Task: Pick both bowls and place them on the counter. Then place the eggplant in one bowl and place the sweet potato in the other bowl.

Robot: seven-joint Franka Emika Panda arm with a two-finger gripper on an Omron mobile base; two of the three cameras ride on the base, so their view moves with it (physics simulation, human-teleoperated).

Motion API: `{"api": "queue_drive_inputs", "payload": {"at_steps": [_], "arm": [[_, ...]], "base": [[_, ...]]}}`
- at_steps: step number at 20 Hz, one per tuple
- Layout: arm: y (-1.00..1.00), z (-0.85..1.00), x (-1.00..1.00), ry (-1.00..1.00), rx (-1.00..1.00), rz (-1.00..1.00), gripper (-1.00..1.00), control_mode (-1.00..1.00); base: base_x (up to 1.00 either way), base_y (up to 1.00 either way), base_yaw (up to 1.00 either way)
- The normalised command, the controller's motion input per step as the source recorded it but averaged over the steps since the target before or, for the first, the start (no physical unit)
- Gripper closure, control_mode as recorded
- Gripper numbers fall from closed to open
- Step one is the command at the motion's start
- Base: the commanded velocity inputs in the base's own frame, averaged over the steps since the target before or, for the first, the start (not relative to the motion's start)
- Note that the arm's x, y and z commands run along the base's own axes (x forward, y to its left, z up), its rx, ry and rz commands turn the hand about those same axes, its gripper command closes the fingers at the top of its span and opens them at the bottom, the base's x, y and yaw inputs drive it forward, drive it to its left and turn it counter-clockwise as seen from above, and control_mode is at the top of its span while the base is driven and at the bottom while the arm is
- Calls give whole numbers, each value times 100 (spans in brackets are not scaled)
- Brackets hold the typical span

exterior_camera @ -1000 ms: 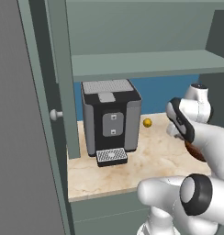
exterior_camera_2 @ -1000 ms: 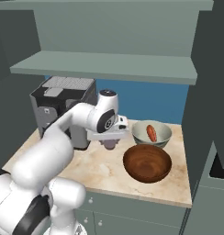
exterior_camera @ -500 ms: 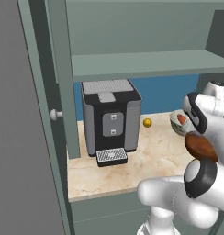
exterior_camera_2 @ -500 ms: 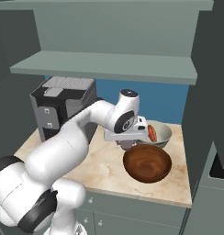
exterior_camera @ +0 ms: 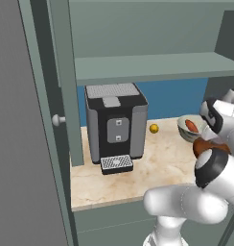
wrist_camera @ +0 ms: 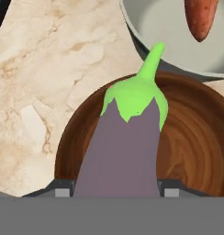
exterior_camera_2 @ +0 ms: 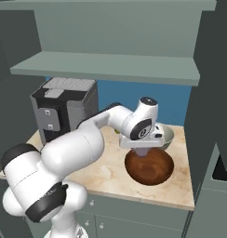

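- Hand view: the hand (wrist_camera: pixel 114 190) grips the eggplant (wrist_camera: pixel 125 142), long way pointing out from it, stem first.
- The brown bowl (wrist_camera: pixel 192 151) sits on the bench (wrist_camera: pixel 49 69) right under it.
- The sweet potato (wrist_camera: pixel 201 18) lies in the grey bowl (wrist_camera: pixel 164 36) just beyond.

eggplant (wrist_camera: pixel 123 151) – purple, green cap | bowl (wrist_camera: pixel 192 151) – red-brown woodgrain | counter (wrist_camera: pixel 49 69) – beige marble

Open counter (exterior_camera_2: pixel 106 174) left of wooden bowl (exterior_camera_2: pixel 149 166), coffee machine (exterior_camera: pixel 116 126) far left, shelf (exterior_camera_2: pixel 106 67) overhead
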Motion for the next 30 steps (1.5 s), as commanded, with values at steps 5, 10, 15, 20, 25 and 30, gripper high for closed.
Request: {"api": "queue_drive_inputs", "payload": {"at_steps": [5,10,15,20,25,30], "arm": [[-37,-38,3,0,0,0,100,-100],[-11,-47,24,1,0,0,100,-100],[-1,-38,32,0,0,0,100,-100],[-17,-31,8,0,0,0,100,-100],[-24,-27,0,0,0,0,100,-100],[-18,-22,-2,0,0,0,100,-100]], "base": [[0,0,0],[0,0,0],[0,0,0],[0,0,0],[0,0,0],[0,0,0]]}}
